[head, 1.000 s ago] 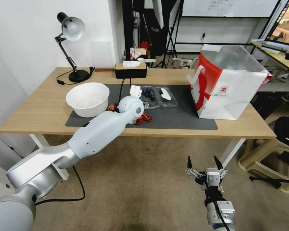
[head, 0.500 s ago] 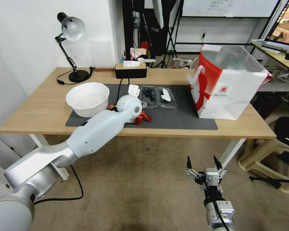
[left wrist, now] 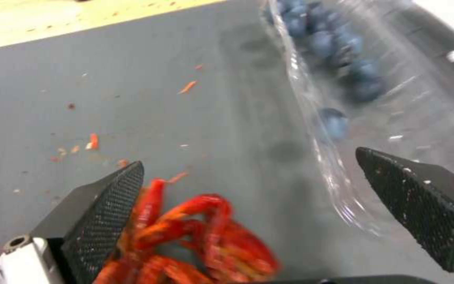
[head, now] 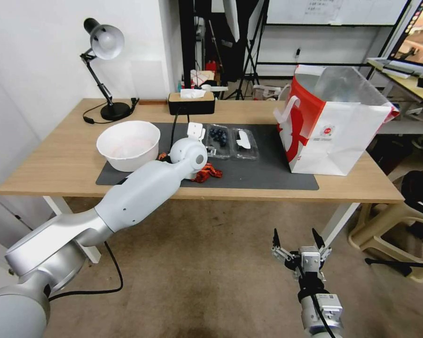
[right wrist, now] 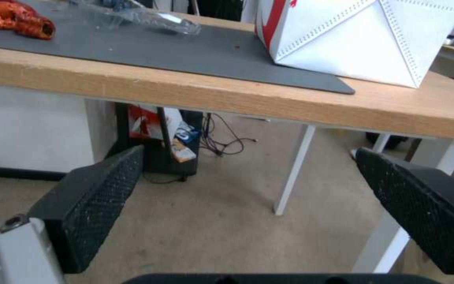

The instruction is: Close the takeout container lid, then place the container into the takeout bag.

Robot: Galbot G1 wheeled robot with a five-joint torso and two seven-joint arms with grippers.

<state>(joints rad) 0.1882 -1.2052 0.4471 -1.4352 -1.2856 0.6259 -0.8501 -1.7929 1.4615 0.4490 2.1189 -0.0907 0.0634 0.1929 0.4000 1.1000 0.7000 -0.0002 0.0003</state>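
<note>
Slightly farther across the dark grey mat than a second ago, the left hand (left wrist: 248,173) hovers spread beside the small clear plastic clamshell container (head: 218,141) of blueberries, lying open, its flat lid (head: 245,142) toward the white-and-red paper bag (head: 336,126). Right hand (head: 298,240) hangs spread below the wooden table (head: 70,155).

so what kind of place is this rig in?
Probably a lab or studio workspace, not a kitchen: light stands and tripods behind the wooden desk, a whiteboard on the wall, another cluttered desk alongside.
</note>
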